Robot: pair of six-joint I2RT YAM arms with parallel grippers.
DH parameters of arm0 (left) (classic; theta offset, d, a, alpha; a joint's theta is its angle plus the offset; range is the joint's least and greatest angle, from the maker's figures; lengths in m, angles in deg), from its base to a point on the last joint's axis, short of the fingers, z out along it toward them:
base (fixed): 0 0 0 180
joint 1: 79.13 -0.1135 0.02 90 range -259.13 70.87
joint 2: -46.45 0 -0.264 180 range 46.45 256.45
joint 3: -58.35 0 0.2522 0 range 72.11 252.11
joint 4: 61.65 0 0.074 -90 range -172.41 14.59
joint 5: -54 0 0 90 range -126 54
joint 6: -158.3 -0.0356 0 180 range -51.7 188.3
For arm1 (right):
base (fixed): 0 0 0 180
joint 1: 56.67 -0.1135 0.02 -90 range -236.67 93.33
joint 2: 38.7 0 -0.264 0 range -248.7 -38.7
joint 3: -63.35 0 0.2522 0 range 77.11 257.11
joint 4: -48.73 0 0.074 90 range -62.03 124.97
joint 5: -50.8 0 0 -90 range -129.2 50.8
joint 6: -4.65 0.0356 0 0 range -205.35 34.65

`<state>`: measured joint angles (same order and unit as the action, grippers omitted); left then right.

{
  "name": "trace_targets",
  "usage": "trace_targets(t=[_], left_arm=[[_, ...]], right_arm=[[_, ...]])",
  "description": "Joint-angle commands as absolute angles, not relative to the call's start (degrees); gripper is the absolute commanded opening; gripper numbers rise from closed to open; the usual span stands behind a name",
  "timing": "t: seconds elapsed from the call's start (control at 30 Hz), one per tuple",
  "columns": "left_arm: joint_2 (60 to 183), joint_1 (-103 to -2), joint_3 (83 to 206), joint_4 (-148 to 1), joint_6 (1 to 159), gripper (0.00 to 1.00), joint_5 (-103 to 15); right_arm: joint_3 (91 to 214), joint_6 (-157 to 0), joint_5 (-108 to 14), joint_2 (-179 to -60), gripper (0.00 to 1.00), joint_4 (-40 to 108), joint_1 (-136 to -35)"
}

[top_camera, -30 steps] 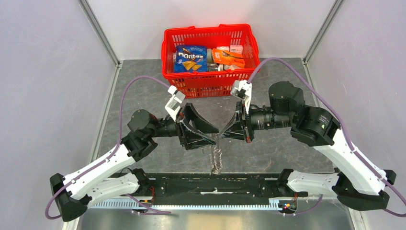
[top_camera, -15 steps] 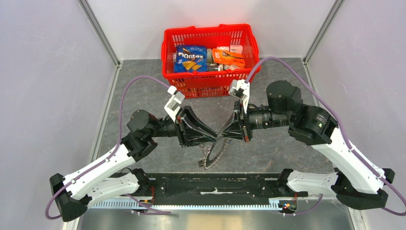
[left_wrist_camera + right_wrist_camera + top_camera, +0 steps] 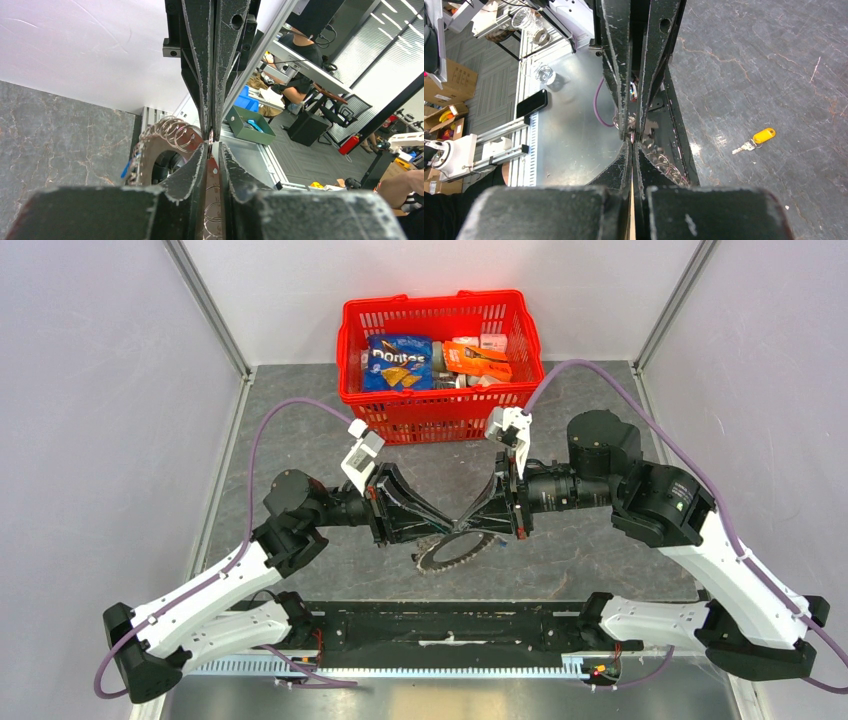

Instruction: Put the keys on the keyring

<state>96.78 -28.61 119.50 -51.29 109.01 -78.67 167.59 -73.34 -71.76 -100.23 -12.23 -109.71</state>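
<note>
Left arm (image 3: 210, 585) reaches in to centre. Left jaws closed to a narrow slit on a thin metal strip of the keyring (image 3: 448, 552), gripping its far edge. The ring hangs in the air, below where the two arms' tips meet. Right jaws pressed together on the same edge, tip to tip with the left. Right arm (image 3: 740, 570) comes in from the other side. Yellow key (image 3: 763, 135) lies flat on the counter, well apart from the ring; only the right wrist view shows it. Red basket (image 3: 440, 420) at the far edge.

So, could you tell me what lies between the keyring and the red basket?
The left gripper and right gripper meeting tip to tip, then bare table: top view.
</note>
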Motion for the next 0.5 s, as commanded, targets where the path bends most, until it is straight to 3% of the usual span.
trace_targets(t=[0.0,0.27,0.47], left_arm=[[96.34,-28.63,119.87,-48.72,110.62,0.13,-80.99],[97.09,-28.6,120.18,-47.29,111.41,0.13,-81.18],[97.25,-28.64,120.27,-46.51,111.72,0.18,-81.18]], right_arm=[[170.15,-73.02,-73.1,-98.83,0.0,-8.36,-109.66],[169.78,-73.06,-74.8,-99.73,0.0,-8.14,-109.67],[169.14,-73.08,-74.95,-100.57,0.0,-7.65,-109.67]])
